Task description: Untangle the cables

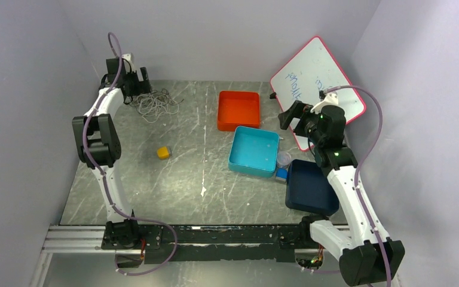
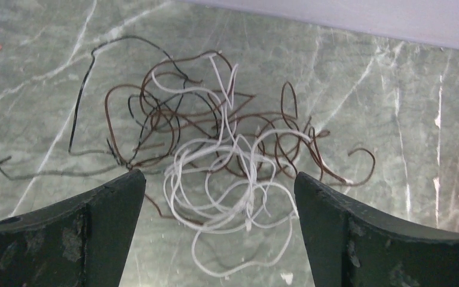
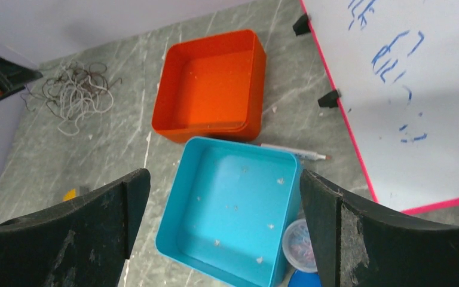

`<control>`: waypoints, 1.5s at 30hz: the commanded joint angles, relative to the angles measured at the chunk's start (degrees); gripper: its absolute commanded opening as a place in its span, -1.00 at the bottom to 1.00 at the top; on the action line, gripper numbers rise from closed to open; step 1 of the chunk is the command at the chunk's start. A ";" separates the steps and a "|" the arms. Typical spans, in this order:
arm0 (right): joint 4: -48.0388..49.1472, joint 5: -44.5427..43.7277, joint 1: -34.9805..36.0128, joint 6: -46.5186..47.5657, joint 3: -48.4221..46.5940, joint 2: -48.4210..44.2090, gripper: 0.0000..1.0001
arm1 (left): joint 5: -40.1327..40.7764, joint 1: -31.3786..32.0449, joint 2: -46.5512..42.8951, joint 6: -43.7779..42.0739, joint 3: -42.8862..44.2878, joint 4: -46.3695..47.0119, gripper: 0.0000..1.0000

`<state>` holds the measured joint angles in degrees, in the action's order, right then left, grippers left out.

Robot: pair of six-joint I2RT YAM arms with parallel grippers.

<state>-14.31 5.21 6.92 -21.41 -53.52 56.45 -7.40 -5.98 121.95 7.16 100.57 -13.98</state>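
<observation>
Cables (image 2: pixel 215 149) lie tangled on the table (image 2: pixel 394 119); left gripper (image 2: pixel 218 179) faces them, jaws wide, empty; right gripper (image 3: pixel 224 176) wide, empty, above the cyan tray (image 3: pixel 239 145).

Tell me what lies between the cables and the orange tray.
Nothing: only bare table separates the cables from the orange tray, as the top view shows.

- One tangle of cables (image 1: pixel 154 105), strand count unclear.
- Three bins: orange bin (image 1: pixel 238 109), light-blue bin (image 1: pixel 254 150), dark-blue bin (image 1: pixel 309 188).
- One whiteboard (image 1: pixel 311 78), one yellow block (image 1: pixel 164 153), one marker (image 3: pixel 296 153).
</observation>
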 commanded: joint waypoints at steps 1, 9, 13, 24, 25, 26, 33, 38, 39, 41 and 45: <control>-2.45 1.68 -0.59 -0.28 1.84 -1.36 1.00 | -3.32 -0.44 4.40 -2.15 6.89 -0.73 0.99; -2.45 2.48 -0.59 -0.64 3.17 -1.05 1.00 | -3.57 -0.44 11.96 -4.08 12.53 -3.42 0.99; -2.53 3.20 -0.59 -0.73 2.73 -0.03 1.00 | -5.62 -0.35 13.38 -3.78 12.19 -3.81 0.96; -2.19 3.80 -0.59 -1.13 3.22 0.24 0.99 | -5.44 1.71 16.63 -5.66 13.50 -6.69 0.72; -2.19 3.78 -0.63 -1.10 3.33 0.27 0.99 | -4.80 2.06 16.56 -5.86 13.39 -7.06 0.66; -2.27 3.82 -0.60 -1.20 3.42 0.25 0.99 | -4.56 2.37 16.44 -6.13 13.21 -7.48 0.58; -2.05 4.47 -0.59 -1.54 3.36 0.34 0.99 | -2.51 4.79 11.97 -7.19 5.72 -6.23 -0.09; -1.16 4.56 -0.59 -1.86 4.00 0.55 0.99 | -3.32 6.64 8.01 -8.55 1.86 -6.81 -0.47; -0.92 4.70 -0.59 -2.02 4.25 0.59 0.99 | -3.44 7.19 6.93 -8.86 0.61 -6.73 -0.52; -0.12 4.96 -0.59 -2.50 4.86 0.79 0.99 | -3.96 8.46 4.51 -9.05 -2.45 -5.91 -0.56; 1.38 5.91 -0.60 -3.59 5.73 1.39 0.99 | -3.19 12.02 -0.04 -10.22 -8.89 -5.84 -0.68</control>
<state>-15.46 9.63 6.92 -23.66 -48.75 57.28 -10.59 2.46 127.70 -0.99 96.12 -19.73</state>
